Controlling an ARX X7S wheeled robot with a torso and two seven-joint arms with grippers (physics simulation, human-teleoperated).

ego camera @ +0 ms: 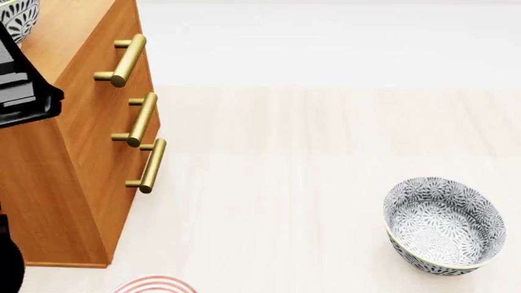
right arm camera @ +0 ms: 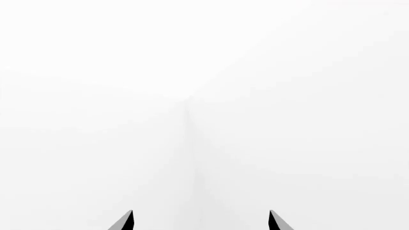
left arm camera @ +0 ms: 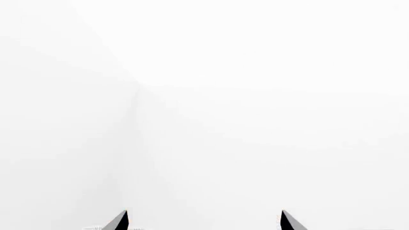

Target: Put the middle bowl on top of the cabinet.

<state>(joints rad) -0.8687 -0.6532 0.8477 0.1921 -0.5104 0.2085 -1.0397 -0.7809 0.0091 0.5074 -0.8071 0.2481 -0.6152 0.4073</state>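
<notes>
Orange-brown wood fills the left side of the head view: that's the cabinet (ego camera: 73, 177), with three brass bar handles (ego camera: 136, 119) running down its front and a lighter flat top. Right at the top-left corner, a patterned bowl (ego camera: 18, 18) sits on the cabinet top, only partly in frame, white with that dense grey-black leaf print. It's cut off by the edge, so can't say much more about it. A dark chunk of the robot's left arm (ego camera: 24, 91) overlaps the cabinet just beside it. Down on the pale wooden table, well apart from the cabinet, there's a second bowl (ego camera: 443, 224) with the same print, upright and sitting alone at lower right. A bit of a red-and-white striped round thing (ego camera: 153, 285) pokes in at the bottom edge near the cabinet's base. Both wrist views show just white walls and a corner. The left gripper (left arm camera: 203, 221) has its tips spread apart with nothing between them, same for the right gripper (right arm camera: 201, 221).
</notes>
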